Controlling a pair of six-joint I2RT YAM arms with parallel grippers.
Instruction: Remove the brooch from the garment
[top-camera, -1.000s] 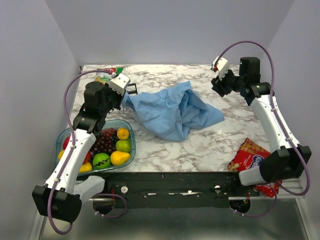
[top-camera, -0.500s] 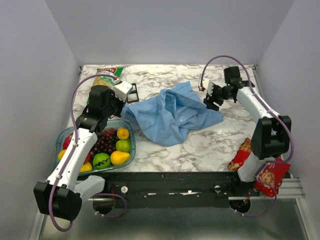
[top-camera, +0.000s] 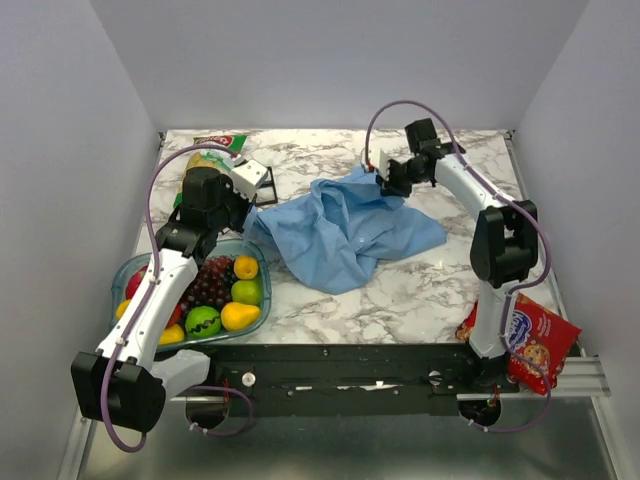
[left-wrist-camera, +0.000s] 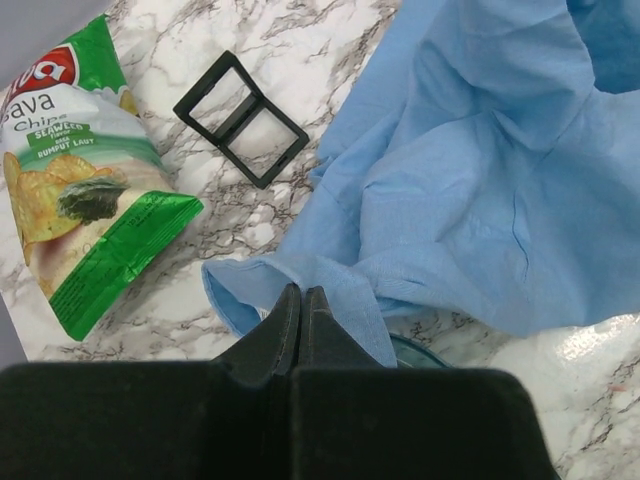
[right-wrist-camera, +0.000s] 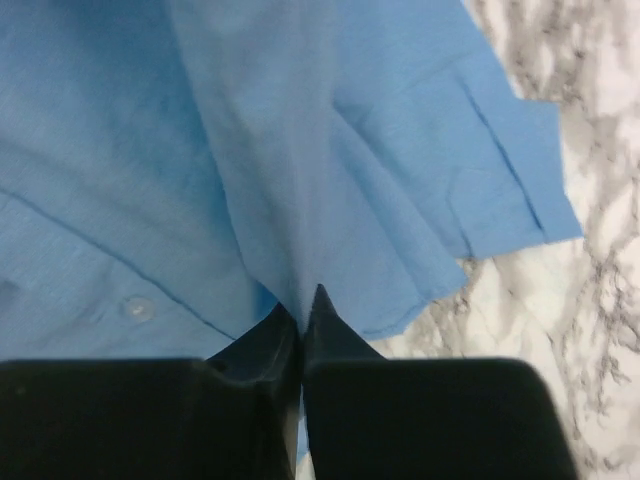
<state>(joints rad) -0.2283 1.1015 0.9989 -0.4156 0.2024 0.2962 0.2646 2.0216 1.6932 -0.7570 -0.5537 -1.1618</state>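
The garment (top-camera: 340, 228), a light blue shirt, lies crumpled in the middle of the marble table. My left gripper (top-camera: 248, 207) is shut on its left hem; in the left wrist view the closed tips (left-wrist-camera: 302, 292) pinch the cloth's (left-wrist-camera: 480, 170) folded edge. My right gripper (top-camera: 384, 181) is at the shirt's far right side, shut on a raised fold. In the right wrist view that fold (right-wrist-camera: 290, 180) runs down between the tips (right-wrist-camera: 305, 300), with a button (right-wrist-camera: 135, 307) to the left. No brooch shows in any view.
A teal bowl (top-camera: 130, 268) of fruit sits at the near left, under my left arm. A green chips bag (left-wrist-camera: 80, 190) and a black square frame (left-wrist-camera: 240, 118) lie at the far left. A red snack bag (top-camera: 532, 342) hangs over the near right edge.
My right arm swung left from the far right corner to the shirt and shut on a fold. The shirt barely changed. The left gripper stayed shut on the hem.
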